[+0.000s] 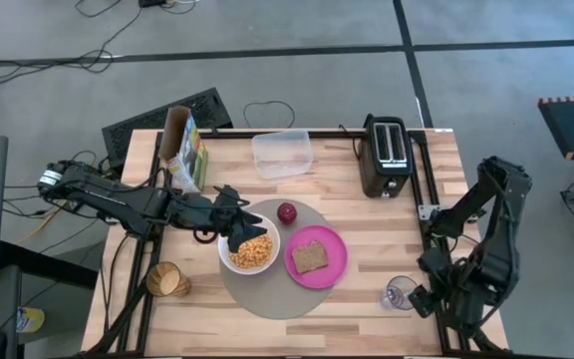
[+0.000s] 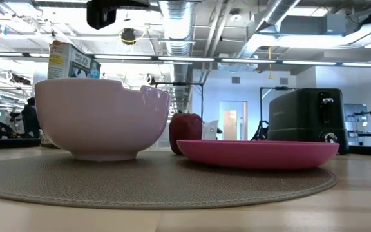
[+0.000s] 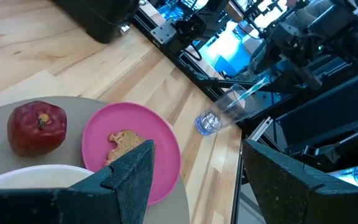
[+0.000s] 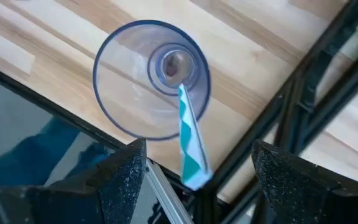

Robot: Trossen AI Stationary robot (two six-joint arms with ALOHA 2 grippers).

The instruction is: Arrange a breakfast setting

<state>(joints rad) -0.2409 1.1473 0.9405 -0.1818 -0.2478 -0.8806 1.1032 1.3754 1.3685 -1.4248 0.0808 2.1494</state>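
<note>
A round grey-brown mat point(image 1: 277, 289) lies at the table's middle. On it stand a white bowl point(image 1: 248, 251) with yellow cereal, a small red apple point(image 1: 286, 212) and a magenta plate point(image 1: 317, 257) that carries a brown toast slice point(image 1: 310, 256). A clear glass point(image 1: 399, 294) stands off the mat near the right front, with a teal-striped straw point(image 4: 188, 137) standing in it. My left gripper point(image 1: 239, 231) hangs open and empty over the bowl's far left rim point(image 3: 30, 174). My right gripper point(image 4: 197, 186) is open above the glass point(image 4: 151, 78), and its fingers do not touch it.
A cereal box point(image 1: 182, 150) stands at the far left, a clear plastic tub point(image 1: 281, 153) at the far middle and a black toaster point(image 1: 385, 155) at the far right. A brown cup point(image 1: 167, 281) stands at the near left. Bare wood shows between the plate and the glass.
</note>
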